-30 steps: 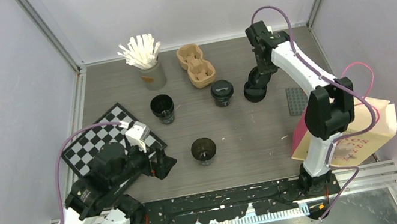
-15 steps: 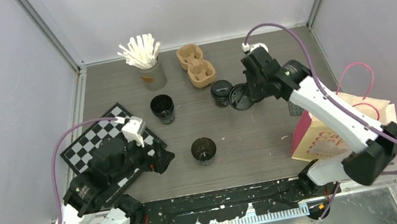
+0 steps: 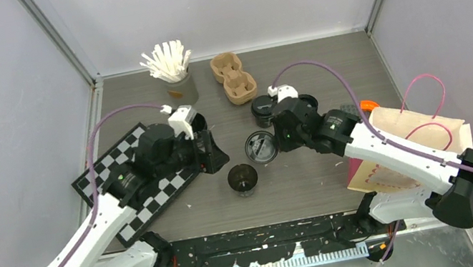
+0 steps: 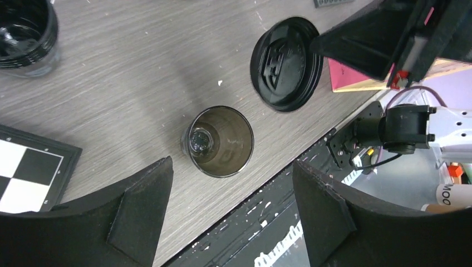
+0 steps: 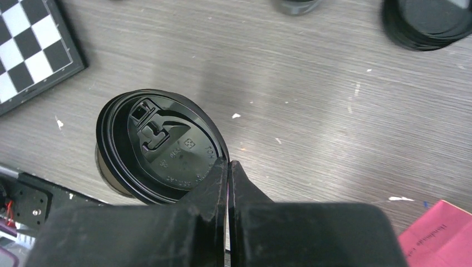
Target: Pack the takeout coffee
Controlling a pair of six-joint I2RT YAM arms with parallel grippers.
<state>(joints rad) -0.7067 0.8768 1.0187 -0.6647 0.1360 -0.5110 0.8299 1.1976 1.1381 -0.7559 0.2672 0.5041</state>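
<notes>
Right tool (image 5: 228,162): jaws together, clamped on the rim of a lid (image 5: 161,146); a thin edge pinch, nothing else held. Lid is carried off the surface (image 3: 300,182), near the open cup (image 3: 243,179) but not over it; top view puts it just up and right of the cup mouth. Left tool (image 4: 231,167): jaws wide apart, empty, held high, up and left of that cup in the top view, not over it, touching nothing as far as I can tell

Risks, my reading:
- Edge grip is slight, so the lid may swing or slip when pressed down
- A lid landing off-centre would load one side of the rim and tip or skid the cup, which nothing steadies yet
- Both tools crowd the same spot; a clash is possible

Further out: lidded cup (image 3: 263,109), another open cup (image 4: 25,33), lid stack (image 5: 428,22), board (image 3: 107,178), bag (image 3: 448,134)
</notes>
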